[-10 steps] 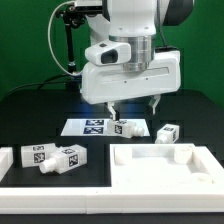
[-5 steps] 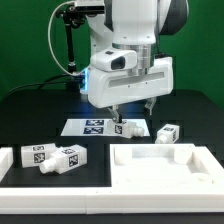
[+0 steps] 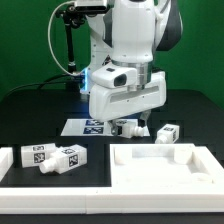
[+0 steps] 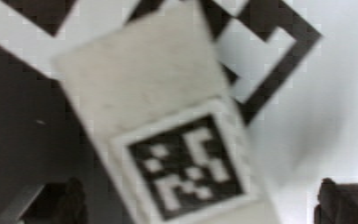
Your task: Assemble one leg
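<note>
Black table (image 3: pixel 30 110) carries the marker board (image 3: pixel 95 125), half hidden behind the gripper (image 3: pixel 129 122). Its fingers stand apart on both sides of the leg (image 4: pixel 158 110), whose tag shows plainly in the wrist view.

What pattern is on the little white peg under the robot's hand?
Black-and-white pixel squares on the small white plastic leg; clearest in the wrist view.
</note>
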